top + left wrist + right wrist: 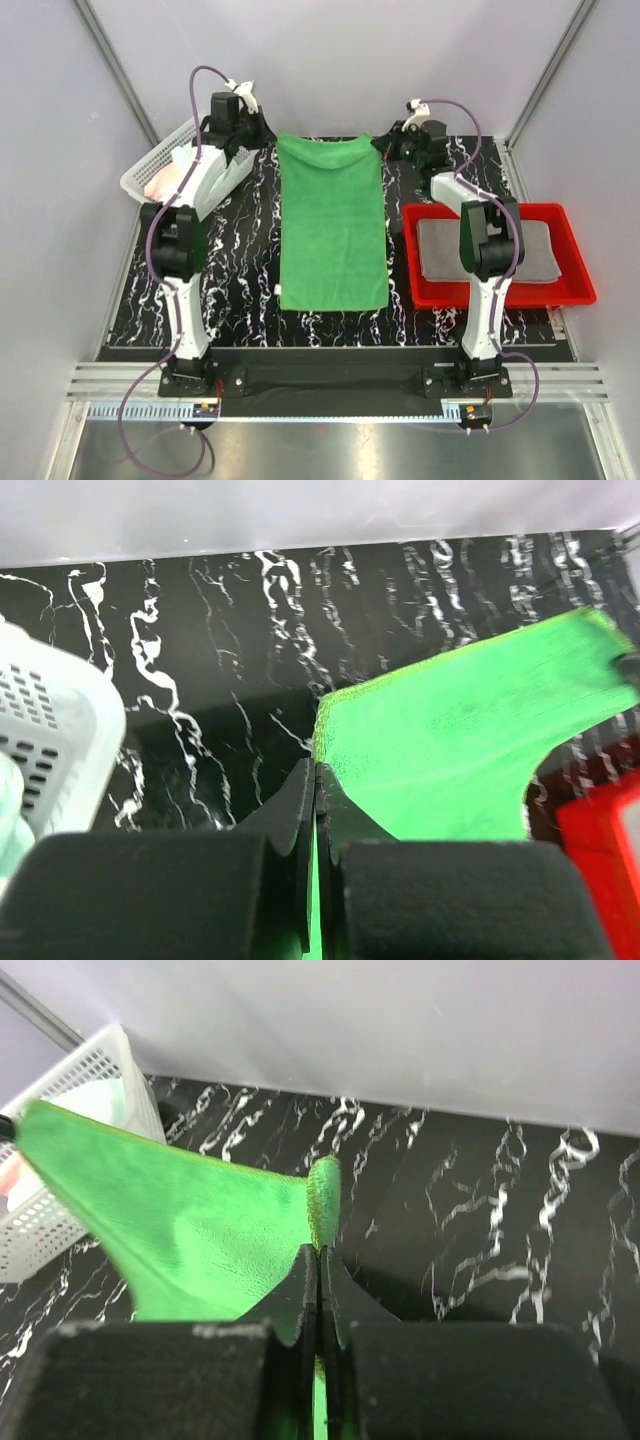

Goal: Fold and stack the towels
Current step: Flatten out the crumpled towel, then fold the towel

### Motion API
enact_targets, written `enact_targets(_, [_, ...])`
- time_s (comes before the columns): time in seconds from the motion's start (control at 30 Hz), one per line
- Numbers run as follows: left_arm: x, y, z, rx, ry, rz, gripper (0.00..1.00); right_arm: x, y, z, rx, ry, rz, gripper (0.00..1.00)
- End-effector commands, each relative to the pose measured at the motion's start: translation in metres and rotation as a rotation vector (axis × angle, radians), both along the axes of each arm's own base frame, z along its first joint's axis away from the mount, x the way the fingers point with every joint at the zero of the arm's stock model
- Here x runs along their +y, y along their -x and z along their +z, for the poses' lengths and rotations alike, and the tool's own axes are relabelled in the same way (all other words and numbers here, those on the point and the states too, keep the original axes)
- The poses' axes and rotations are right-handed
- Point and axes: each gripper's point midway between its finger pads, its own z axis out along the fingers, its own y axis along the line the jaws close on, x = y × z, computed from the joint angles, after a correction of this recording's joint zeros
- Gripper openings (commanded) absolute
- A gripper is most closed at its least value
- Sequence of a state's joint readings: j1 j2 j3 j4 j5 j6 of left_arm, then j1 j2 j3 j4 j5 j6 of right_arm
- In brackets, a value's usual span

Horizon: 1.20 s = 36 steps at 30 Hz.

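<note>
Two grippers, both clamped on cloth. Your left gripper (314, 780) pinches the far-left corner of the green towel (333, 230). Your right gripper (320, 1258) pinches the far-right corner. In each wrist view the jaws are pressed together on the fabric.

Between the two grips the far hem is lifted off the worktop (240, 270) and sags in a shallow curve. The rest of the towel lies flat, spread lengthwise down the middle of the worktop, with its near hem toward the near edge.

Judgement: you hold the two far corners so the far hem can be carried over to the near hem as a first half-fold. Matched grips keep that hem straight and the sides aligned. The fold is not yet made. Each pinch sits right at the corner tip, so a slip on either side would skew the fold.

Containers:
- **White mesh basket** (150, 172), far-left corner of the worktop. It holds crumpled cloth, pink and pale mint, partly hidden by your left arm, so I cannot count the pieces. I judge it to be the unfolded supply.
- **Red tray** (500, 297), along the right edge. A grey towel (540, 250) lies flat and folded in it, partly under your right arm. I judge it to be the stacking place, so the green towel goes on top of the grey one.
</note>
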State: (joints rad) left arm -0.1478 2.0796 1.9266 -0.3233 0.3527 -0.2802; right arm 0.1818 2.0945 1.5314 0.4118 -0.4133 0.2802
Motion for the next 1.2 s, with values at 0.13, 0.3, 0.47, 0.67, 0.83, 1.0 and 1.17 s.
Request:
enact_targets(0.13, [-0.003,-0.026,0.021,-0.156,-0.017,-0.059,0.0,0.014,-0.026,0.029,-0.16,-0.058,0.126,0.02])
enact_targets(0.3, [-0.004,-0.016,0.018,-0.14,-0.019,-0.085,0.0,0.011,-0.019,0.029,-0.157,-0.049,0.131,0.0])
enact_targets(0.47, [0.0,0.012,0.053,-0.195,-0.04,-0.104,0.0,0.003,0.011,0.05,-0.142,-0.018,0.139,0.0])
enact_targets(0.67, [-0.001,0.068,0.047,-0.152,-0.026,-0.151,0.0,0.0,0.065,0.036,-0.03,-0.001,0.176,0.0])
enact_targets(0.83, [-0.013,0.134,0.004,-0.043,0.0,-0.176,0.0,-0.003,0.122,0.003,0.143,-0.05,0.172,0.01])
enact_targets(1.0, [-0.015,0.186,-0.057,0.135,-0.064,-0.072,0.01,0.014,0.185,-0.065,0.353,-0.045,0.212,0.04])
enact_targets(1.17, [-0.007,0.244,-0.117,0.359,-0.139,0.022,0.14,0.027,0.24,-0.092,0.486,0.024,0.242,0.19])
